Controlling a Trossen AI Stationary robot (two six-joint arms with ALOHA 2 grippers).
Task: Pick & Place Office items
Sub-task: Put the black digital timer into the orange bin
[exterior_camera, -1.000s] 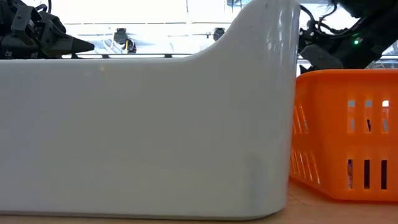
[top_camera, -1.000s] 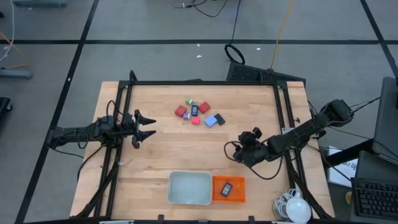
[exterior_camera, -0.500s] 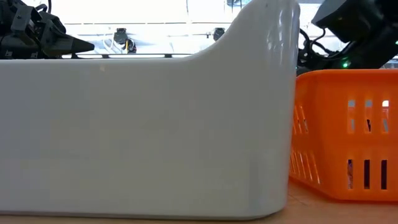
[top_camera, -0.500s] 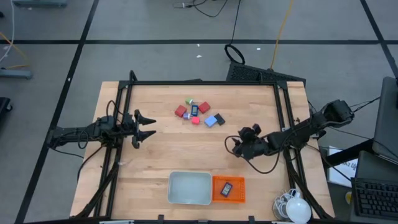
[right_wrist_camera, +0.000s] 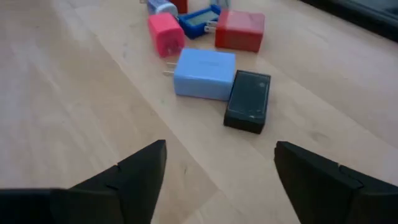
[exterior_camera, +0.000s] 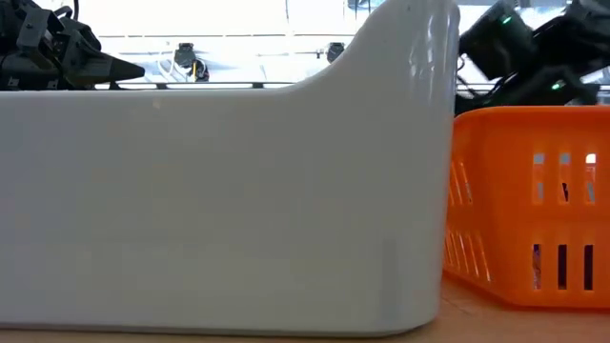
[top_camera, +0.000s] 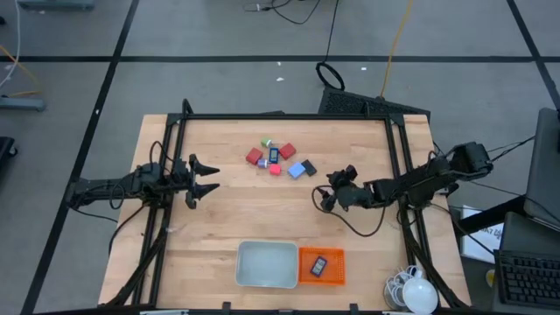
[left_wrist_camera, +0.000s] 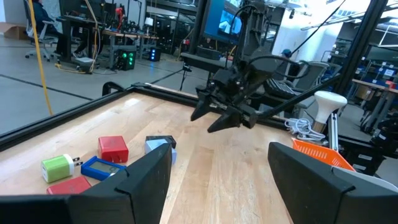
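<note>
The office items lie in a cluster (top_camera: 280, 159) on the far middle of the table: a green block (top_camera: 266, 142), two red blocks (top_camera: 255, 157), a white-blue piece (top_camera: 274, 155), a pink block (top_camera: 275, 170), a light-blue block (right_wrist_camera: 205, 74) and a black flat piece (right_wrist_camera: 249, 99) touching its side. A second black flat piece (top_camera: 319, 265) lies in the orange basket. My right gripper (top_camera: 322, 196) is open, right of and nearer than the cluster, pointing at it; its wrist view shows open fingers (right_wrist_camera: 221, 180) short of the black piece. My left gripper (top_camera: 215, 178) waits open at the left.
The grey tray (top_camera: 267, 264) and the orange mesh basket (top_camera: 322, 265) stand side by side at the near edge; in the low view the tray wall (exterior_camera: 229, 191) and the basket (exterior_camera: 534, 200) block most of the table. Bare wood lies between the cluster and the tray.
My right gripper has moved from beside the basket toward the far edge and somewhat left, closing on the cluster of items. It has stayed open. The items and the left arm have not moved.
</note>
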